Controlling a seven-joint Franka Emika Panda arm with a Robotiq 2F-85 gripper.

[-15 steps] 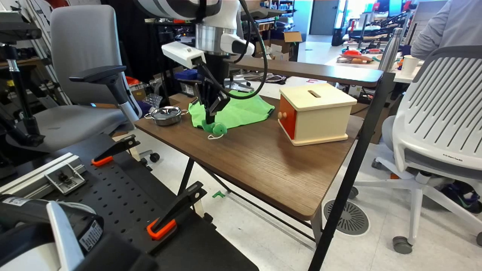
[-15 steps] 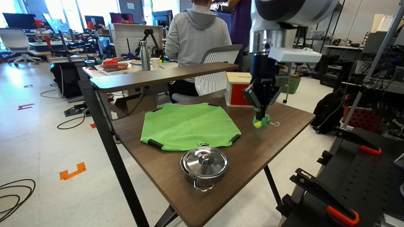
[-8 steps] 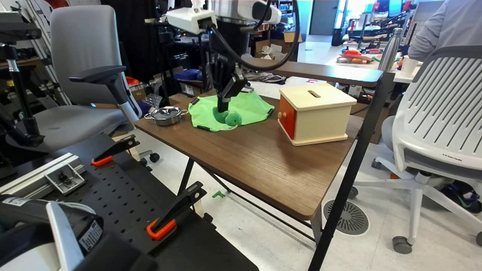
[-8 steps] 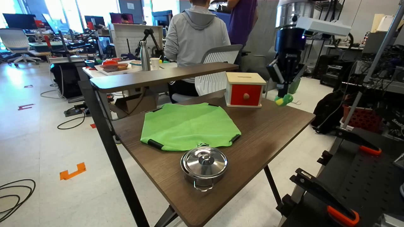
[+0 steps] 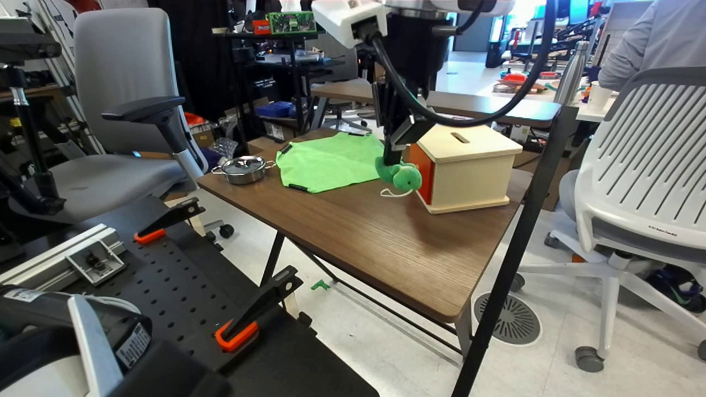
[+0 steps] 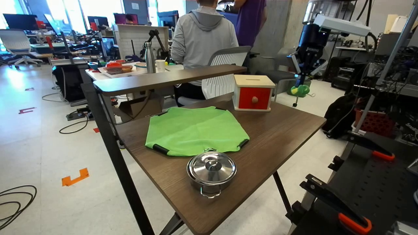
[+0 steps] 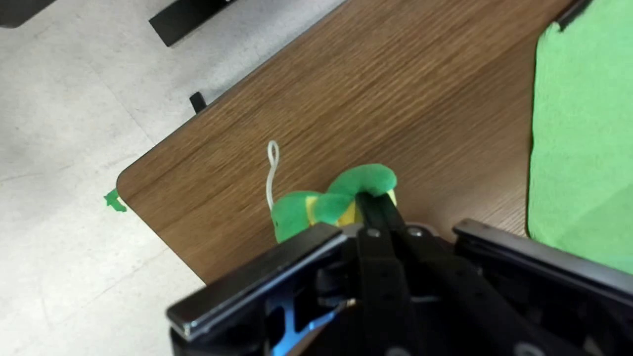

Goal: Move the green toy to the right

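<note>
A black robot gripper (image 7: pixel 375 200) hangs over a brown bench (image 5: pixel 380 242), its jaws clamped on a small green toy (image 5: pixel 407 176) with yellow patches and a white cord loop (image 7: pixel 270 182). The toy is in the air; in the wrist view, the bench lies below it, and in an exterior view it overlaps the red front of a wooden box (image 5: pixel 471 182). On the bench, the box stands near a flat light-green cloth (image 6: pixel 196 130), and a lidded pot (image 6: pixel 212 168) sits just beside the cloth. Behind, a person (image 6: pixel 205 36) in grey faces away.
</note>
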